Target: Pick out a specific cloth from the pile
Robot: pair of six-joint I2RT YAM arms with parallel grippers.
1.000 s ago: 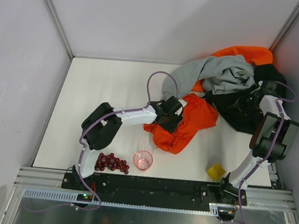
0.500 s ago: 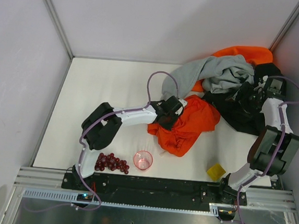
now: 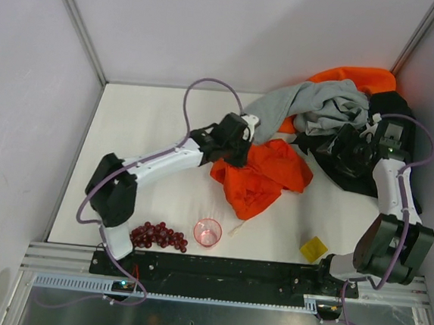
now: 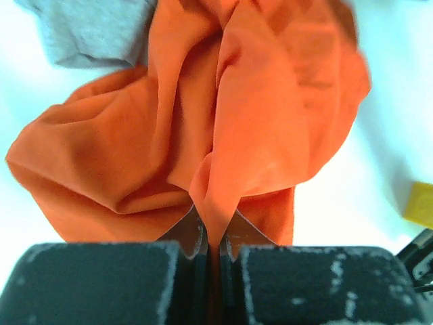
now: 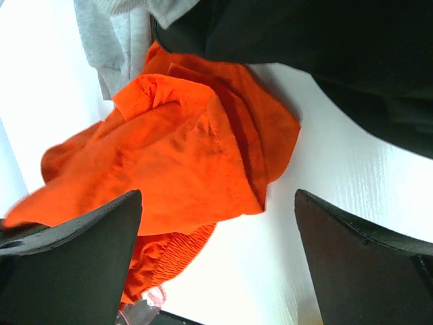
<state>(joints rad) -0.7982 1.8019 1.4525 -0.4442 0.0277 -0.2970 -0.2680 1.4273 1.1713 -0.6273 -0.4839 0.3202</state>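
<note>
While the white table [image 3: 152,126] carries everything, the pile [image 3: 335,116] fills its far right corner, heaped against the walls. A grey sweatshirt [image 3: 325,103] lies on top of the heap, with one sleeve trailing left onto the table. Black cloth [image 3: 356,181] spreads out under it on the near right side, and bright orange cloth [image 3: 361,75] shows behind it in the corner.

The cloth [image 3: 265,178], deep red-orange, is out of the heap on the table. It lies just beside the pile's near left edge, its far edge touching the grey sleeve, and it sits between the pile and the cup. The left fingers [image 4: 101,284] are pressed together on a raised fold at the cloth's left edge, and the fabric bunches and fans away from them.

The right fingers [image 5: 74,257] are spread wide with nothing between them. They are over the black cloth and point toward the red-orange one.

Near the front edge, a bunch of dark red grapes [image 3: 157,235] lies just left of a clear pink cup [image 3: 208,232]. A small yellow block [image 3: 313,249] sits well to the right.
</note>
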